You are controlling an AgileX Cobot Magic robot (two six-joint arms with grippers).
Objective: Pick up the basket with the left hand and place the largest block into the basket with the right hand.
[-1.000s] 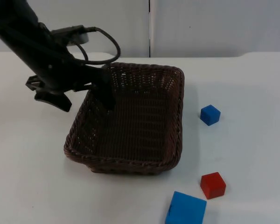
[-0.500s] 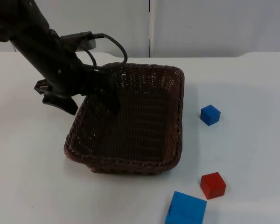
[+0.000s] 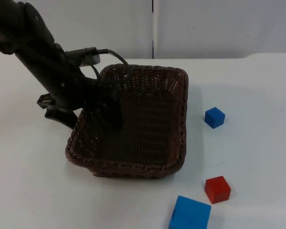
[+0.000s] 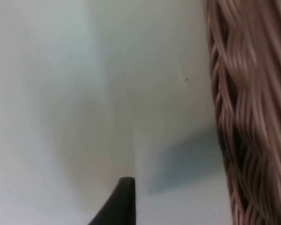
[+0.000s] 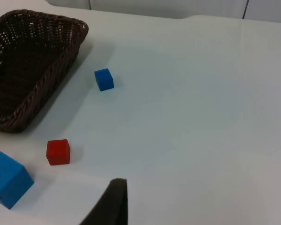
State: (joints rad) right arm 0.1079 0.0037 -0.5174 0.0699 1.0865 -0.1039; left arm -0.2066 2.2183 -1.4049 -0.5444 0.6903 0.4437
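The brown wicker basket (image 3: pixel 183 119) sits on the white table, left of centre. My left gripper (image 3: pixel 87 114) is open and straddles the basket's left wall, one finger inside (image 3: pixel 112 113) and the other outside on the table side. The left wrist view shows the woven wall (image 4: pixel 253 117) close by. The largest block, a big blue cube (image 3: pixel 189 213), lies at the table's front edge, right of the basket, and appears in the right wrist view (image 5: pixel 7 179). The right arm waits off to the right; one black fingertip (image 5: pixel 113 202) hangs above bare table.
A red cube (image 3: pixel 217 189) lies just beyond the big blue one, and a small blue cube (image 3: pixel 214 117) sits right of the basket. The right wrist view has the red cube (image 5: pixel 58 152), the small blue cube (image 5: pixel 104 79) and the basket wall (image 5: pixel 61 61).
My left arm has shifted right and sunk lower, bringing its fingers deeper around the basket's left wall. The basket and the blocks have stayed put.
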